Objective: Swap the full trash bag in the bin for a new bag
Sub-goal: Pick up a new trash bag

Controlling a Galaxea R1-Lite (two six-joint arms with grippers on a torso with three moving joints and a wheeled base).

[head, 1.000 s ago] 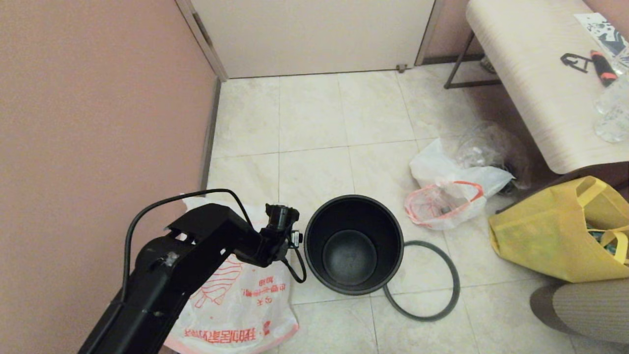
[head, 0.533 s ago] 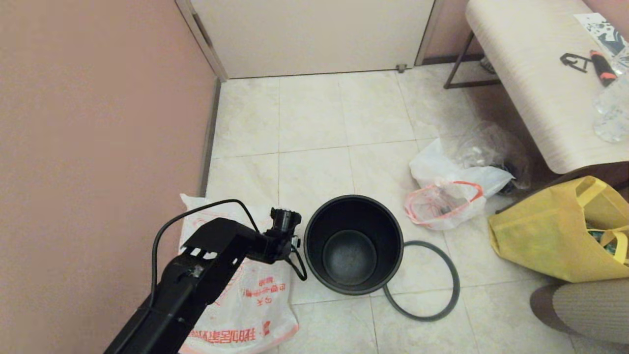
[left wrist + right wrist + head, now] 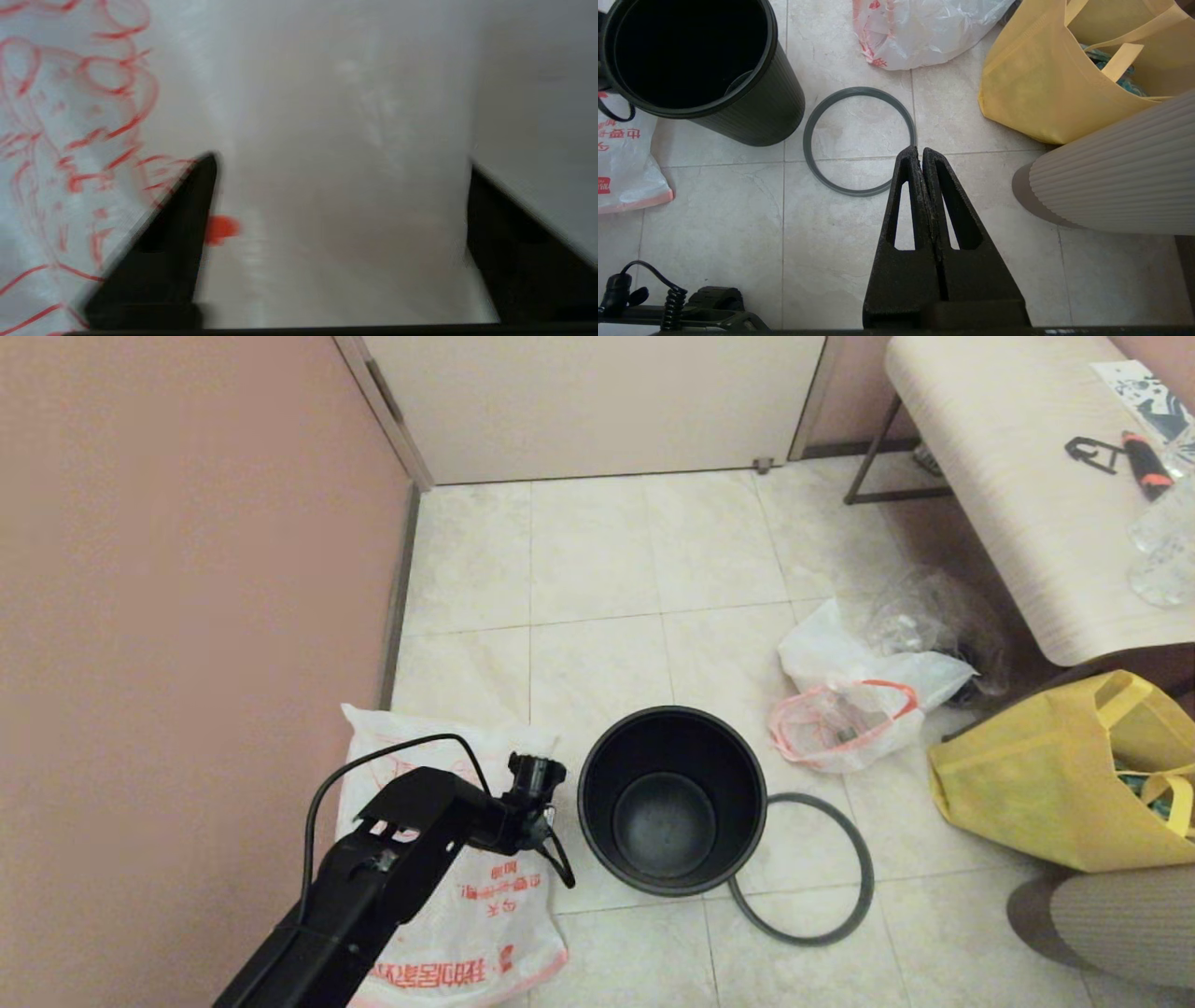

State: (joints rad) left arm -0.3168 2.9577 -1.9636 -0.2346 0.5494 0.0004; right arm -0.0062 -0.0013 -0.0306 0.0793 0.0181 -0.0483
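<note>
The left claw (image 3: 341, 196) hangs low over the new bag (image 3: 467, 896), its two black fingers (image 3: 173, 242) spread wide apart with nothing between them but white plastic; one finger sits over the edge of the red cartoon drawing, the other over plain white. In the head view the arm itself covers the claw and the middle of the bag, so whether the fingertips touch the plastic cannot be told, and the wrist view there is smeared. The new bag lies flat on the floor (image 3: 597, 569) by the pink wall, its near corner with the pink edge and red lettering poking out under the arm. Just beside it, toward the room's middle, stands the bin (image 3: 671, 798), upright and open, with only its own dark bottom showing inside. Its grey ring (image 3: 854, 905) lies flat on the tiles against the bin's right side, part of its curve hidden behind the bin wall. Beyond the ring, toward the bench (image 3: 1018, 504), the full trash bag (image 3: 854, 709) slumps on the floor with its pink rim band gaping; behind it is a clear bag that is hard to make out. A yellow tote (image 3: 1046, 784) stands at the right edge, cut off by the frame. The right claw (image 3: 920, 156) hovers above the ring, fingers pressed together, holding nothing.
</note>
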